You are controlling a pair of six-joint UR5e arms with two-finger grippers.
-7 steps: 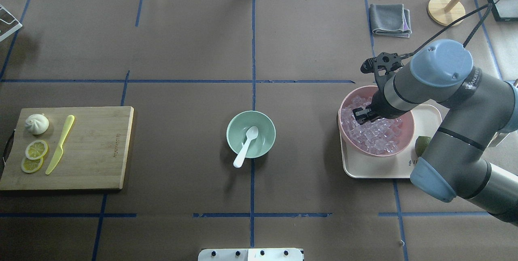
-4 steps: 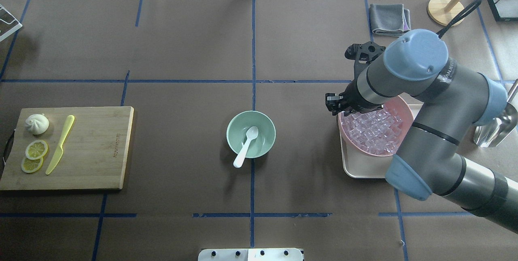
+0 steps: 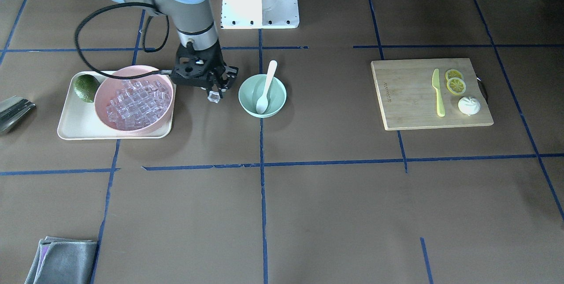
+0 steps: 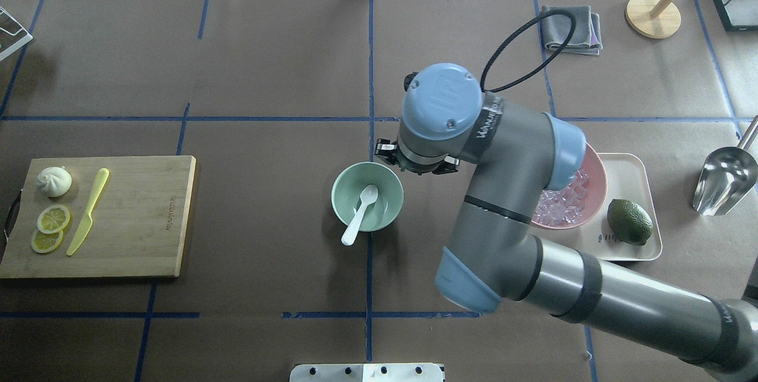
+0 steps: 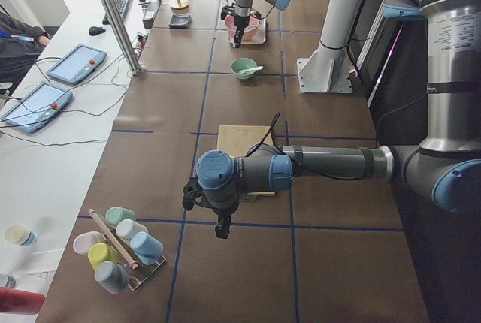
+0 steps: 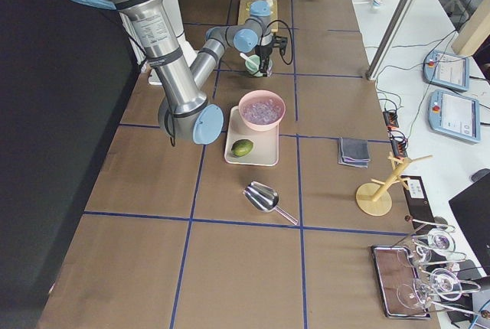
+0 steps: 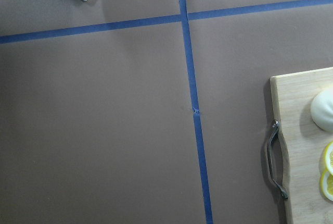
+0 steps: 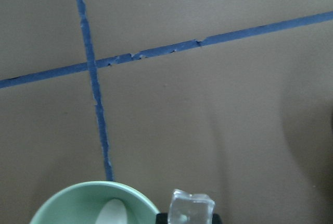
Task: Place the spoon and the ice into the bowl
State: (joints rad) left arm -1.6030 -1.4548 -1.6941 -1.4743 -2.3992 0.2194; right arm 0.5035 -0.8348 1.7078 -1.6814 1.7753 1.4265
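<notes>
1. The right arm has swung across from the pink bowl [image 3: 102, 94] toward the middle of the table. A second ago its fingers were down among the heaped cubes. A moment later they were at that bowl's rim. Now the right gripper [image 3: 215, 92] hangs over bare table, clear of the tray [image 3: 70, 127] and just beside the bowl [image 3: 246, 99].

2. It comes away loaded. The fingers are pinching one cube of ice [image 3: 214, 97] at their tips, and the right wrist camera shows the same clear cube [image 8: 191, 208] between the pads at the bottom of its view. So I judge the pick good.

3. In that wrist view the cube sits just outside the mint-green rim [image 8: 132, 195], not yet over the hollow. I read the carry as nearly done and the drop as still to come. It needs a short further travel toward the bowl's middle before I let the fingers part.

4. The spoon [image 3: 267, 85] has not shifted over this second. Its scoop lies inside the bowl and its handle leans out over the rim on the robot's side. That half of the task looks finished. I would release the cube clear of the handle so it does not tip the spoon out.

5. The left gripper [image 5: 223, 229] hangs over the table near the cutting board [image 5: 244, 141], well apart from all this. It shows only in the side view, so I cannot tell how its fingers stand.
</notes>
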